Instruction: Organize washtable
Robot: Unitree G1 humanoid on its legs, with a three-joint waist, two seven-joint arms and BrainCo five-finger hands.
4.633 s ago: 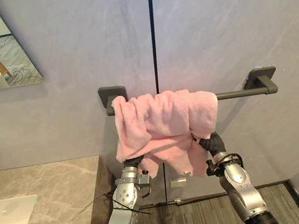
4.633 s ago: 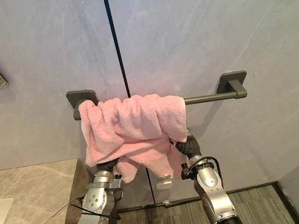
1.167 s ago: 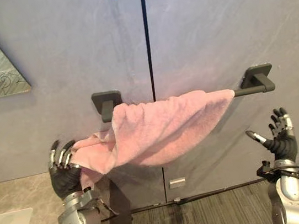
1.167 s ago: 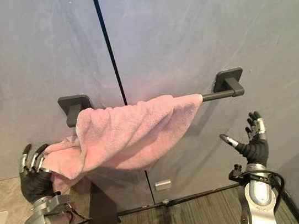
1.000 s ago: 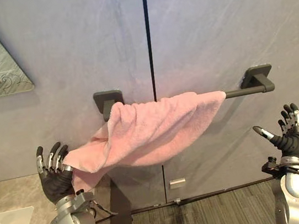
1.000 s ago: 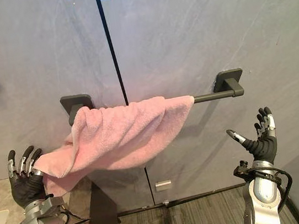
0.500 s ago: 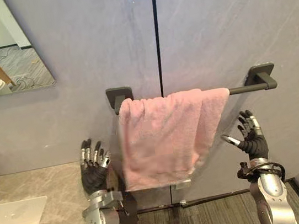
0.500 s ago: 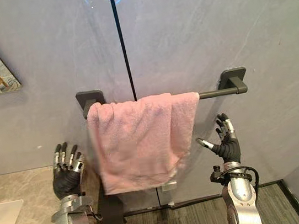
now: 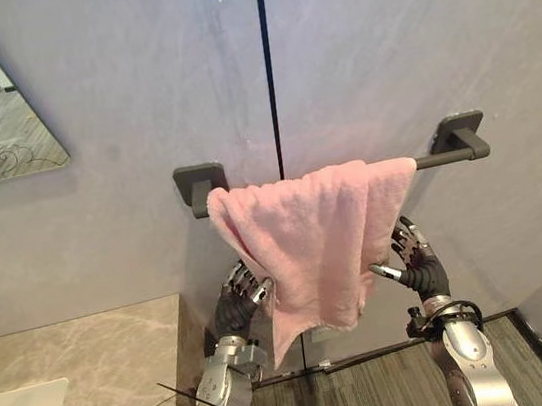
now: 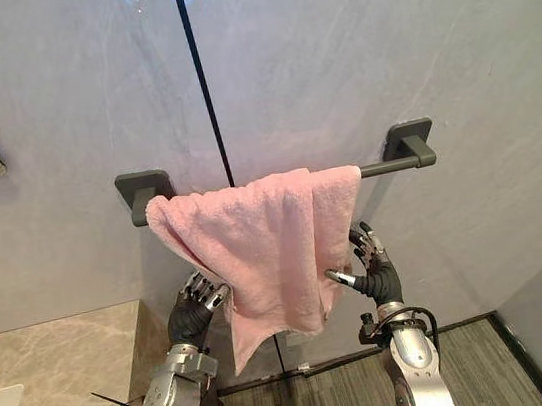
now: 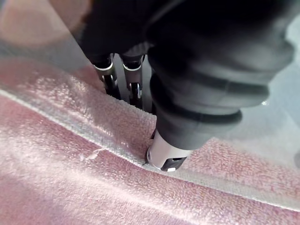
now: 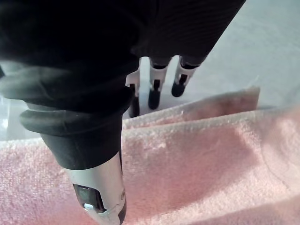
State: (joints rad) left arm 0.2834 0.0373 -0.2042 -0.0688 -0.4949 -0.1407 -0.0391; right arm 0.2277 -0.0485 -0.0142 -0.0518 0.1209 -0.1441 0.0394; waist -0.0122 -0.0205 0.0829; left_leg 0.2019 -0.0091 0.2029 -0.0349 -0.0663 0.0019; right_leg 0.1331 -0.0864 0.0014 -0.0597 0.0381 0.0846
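left hand (image 9: 237, 304) and right hand (image 9: 423, 264) are held unclenched, fingers straight, one at each side edge of the pink towel (image 9: 315, 227), so that the drape can be squared. the towel is hung over the wall bar (image 9: 438, 157), its lower hem slanted. the left thumb appears to rest on the cloth; a pinch is not confirmed.
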